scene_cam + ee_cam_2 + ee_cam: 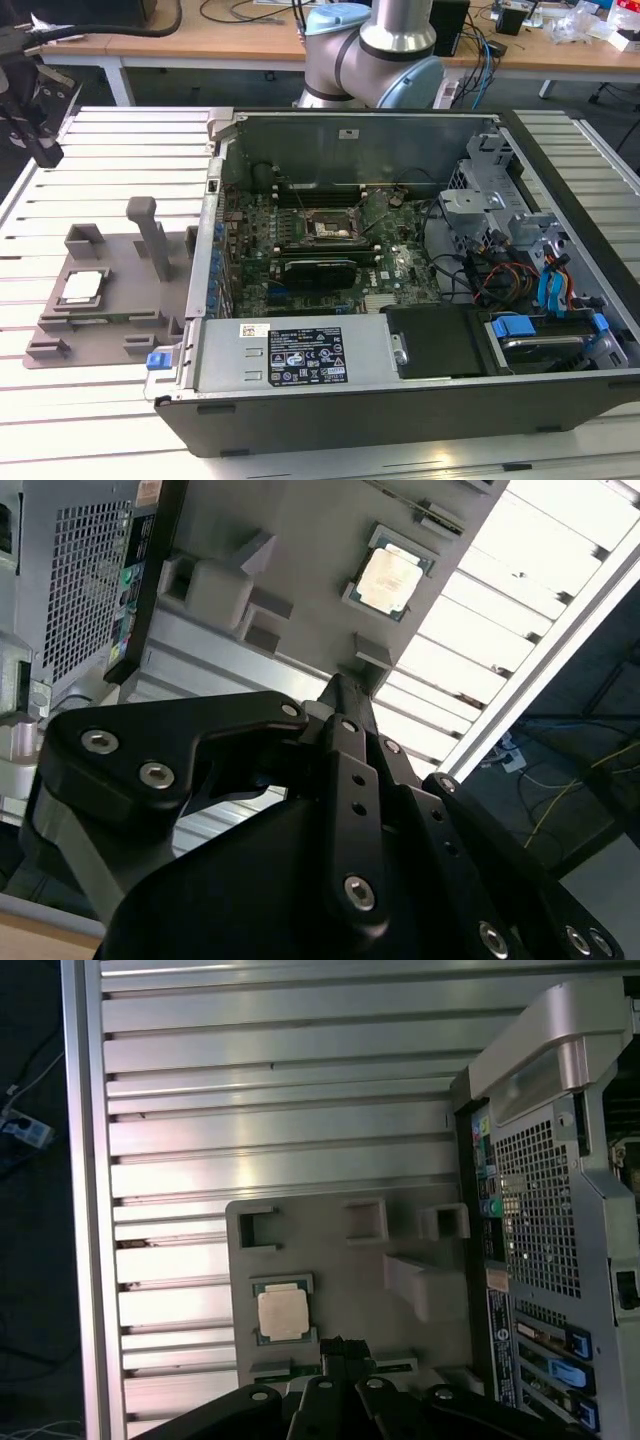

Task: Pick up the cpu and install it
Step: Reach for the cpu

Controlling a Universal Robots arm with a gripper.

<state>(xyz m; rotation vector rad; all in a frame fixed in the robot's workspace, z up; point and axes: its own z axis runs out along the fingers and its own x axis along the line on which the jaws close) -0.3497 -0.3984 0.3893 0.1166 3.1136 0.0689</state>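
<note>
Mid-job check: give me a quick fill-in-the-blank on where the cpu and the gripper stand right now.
1. The cpu rests on a grey plastic ___.
2. The shut gripper holds ___.
3. The cpu lies on the exterior view's ___ of the open computer case.
Missing words: tray; nothing; left.
</note>
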